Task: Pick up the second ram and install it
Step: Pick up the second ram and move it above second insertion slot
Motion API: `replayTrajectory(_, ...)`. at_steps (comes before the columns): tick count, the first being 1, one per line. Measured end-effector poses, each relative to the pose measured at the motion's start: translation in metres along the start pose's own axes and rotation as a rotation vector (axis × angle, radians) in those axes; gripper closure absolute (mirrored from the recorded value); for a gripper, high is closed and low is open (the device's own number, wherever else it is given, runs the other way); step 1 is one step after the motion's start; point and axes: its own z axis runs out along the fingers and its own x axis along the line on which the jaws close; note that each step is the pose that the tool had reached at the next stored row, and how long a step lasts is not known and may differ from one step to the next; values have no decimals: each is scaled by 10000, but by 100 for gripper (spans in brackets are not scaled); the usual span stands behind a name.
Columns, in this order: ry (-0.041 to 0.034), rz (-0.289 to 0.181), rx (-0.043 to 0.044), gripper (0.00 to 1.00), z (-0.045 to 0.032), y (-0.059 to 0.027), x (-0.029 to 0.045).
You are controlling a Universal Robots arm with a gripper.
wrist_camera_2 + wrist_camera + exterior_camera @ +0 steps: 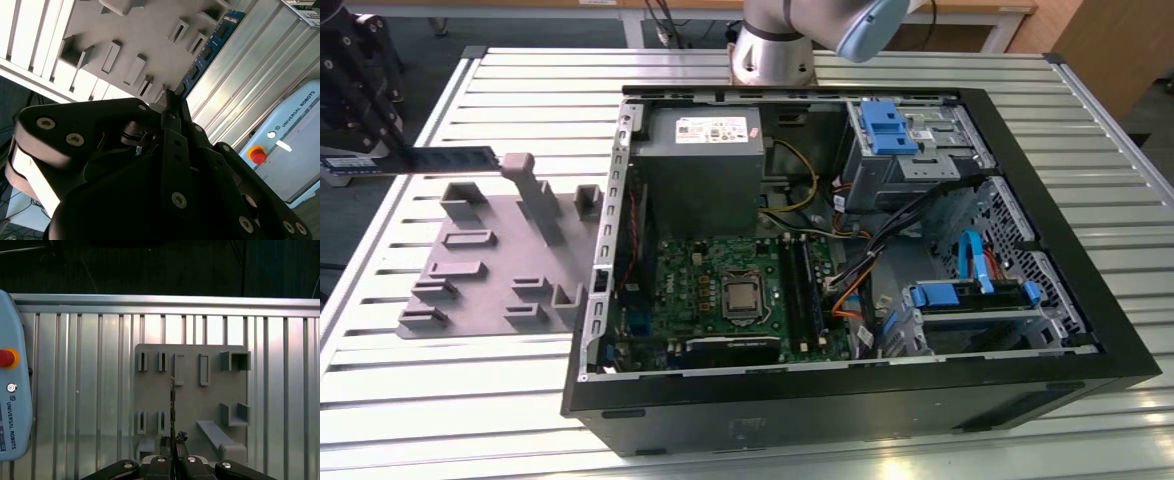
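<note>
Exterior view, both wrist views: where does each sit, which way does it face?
Exterior view: off-arm, high, looking down on the open computer case and grey fixture; arm base and gripper show.
First wrist view: above the gripper, facing straight down at the fixture.
Second wrist view: behind the gripper body, facing the fixture obliquely.
Shared: all three show the second ram in the gripper.

The silver-grey cylindrical metal arm point(771, 52) carries a pale blue rounded plastic joint cap point(870, 25). Its matte black angular gripper point(169, 100) is built of flat plates studded with round silver screw heads point(179, 200), with a pale band on one side.
</note>
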Motion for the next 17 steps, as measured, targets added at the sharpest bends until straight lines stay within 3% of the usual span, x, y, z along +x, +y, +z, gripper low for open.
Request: replayTrajectory(17,0,0,1,86,-2,-123,-1)
